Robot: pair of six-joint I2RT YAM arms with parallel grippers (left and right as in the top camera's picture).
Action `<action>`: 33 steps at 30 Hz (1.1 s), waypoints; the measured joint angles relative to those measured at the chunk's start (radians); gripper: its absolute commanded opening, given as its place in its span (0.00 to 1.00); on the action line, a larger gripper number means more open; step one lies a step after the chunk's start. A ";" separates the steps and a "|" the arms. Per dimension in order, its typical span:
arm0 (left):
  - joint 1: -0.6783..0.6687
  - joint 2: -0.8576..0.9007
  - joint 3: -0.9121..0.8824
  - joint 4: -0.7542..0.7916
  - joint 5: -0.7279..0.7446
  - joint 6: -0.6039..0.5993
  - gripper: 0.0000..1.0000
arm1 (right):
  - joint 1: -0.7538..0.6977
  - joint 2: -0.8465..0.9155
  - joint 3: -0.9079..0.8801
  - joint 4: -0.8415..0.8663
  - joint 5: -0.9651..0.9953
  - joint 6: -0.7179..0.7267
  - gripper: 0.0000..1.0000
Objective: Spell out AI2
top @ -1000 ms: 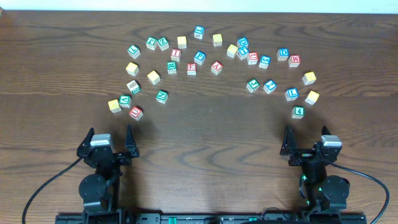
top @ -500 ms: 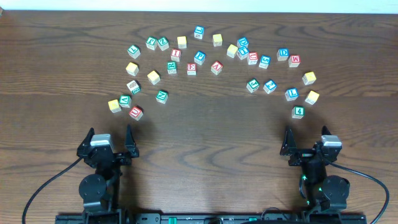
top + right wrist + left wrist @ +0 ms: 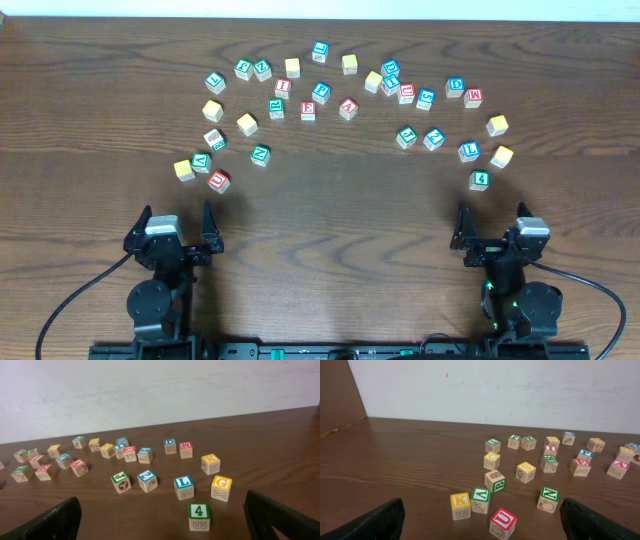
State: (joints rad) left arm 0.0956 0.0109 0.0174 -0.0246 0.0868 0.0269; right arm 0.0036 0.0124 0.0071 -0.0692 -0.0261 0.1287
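Wooden table (image 3: pixel 320 230) holds 31 cubes (image 3: pixel 260 154); left end effector (image 3: pixel 177 212) and right end effector (image 3: pixel 492 213) both gape wide, empty.

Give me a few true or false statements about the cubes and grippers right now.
1. Both grippers are open and empty. True: the left gripper and the right gripper hold nothing.
2. A, I and 2 stand in a row. False: the A and the 2 lie well apart.
3. The green 4 is the cube nearest the right gripper. True.
4. The left gripper holds the red U. False: the U lies on the table ahead of it.
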 measured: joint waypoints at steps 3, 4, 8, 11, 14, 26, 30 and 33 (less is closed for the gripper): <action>0.000 0.000 0.000 0.000 0.000 0.000 0.98 | 0.000 0.000 0.000 0.000 0.000 0.000 0.99; 0.000 0.000 0.000 0.000 0.000 0.000 0.98 | 0.000 0.000 0.000 0.000 0.000 0.000 0.99; 0.000 0.000 0.000 0.000 0.000 0.000 0.98 | 0.000 0.000 0.000 0.000 0.000 0.000 0.99; 0.000 0.000 0.000 0.000 0.000 0.000 0.98 | 0.000 0.000 0.000 0.000 0.000 0.000 0.99; 0.000 0.000 0.000 0.000 0.000 0.000 0.97 | 0.000 0.000 0.000 0.000 0.000 0.000 0.99; 0.000 0.000 0.000 0.006 0.007 0.000 0.98 | 0.000 0.000 0.000 0.000 0.000 0.000 0.99; 0.000 0.008 0.002 0.003 0.018 0.000 0.98 | 0.000 0.000 0.000 0.000 0.000 0.000 0.99; 0.000 0.058 0.023 -0.021 0.045 -0.001 0.98 | 0.000 0.000 0.000 -0.001 0.000 0.000 0.99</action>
State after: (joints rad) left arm 0.0956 0.0685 0.0406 -0.0460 0.1318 0.0261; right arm 0.0036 0.0124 0.0071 -0.0700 -0.0265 0.1287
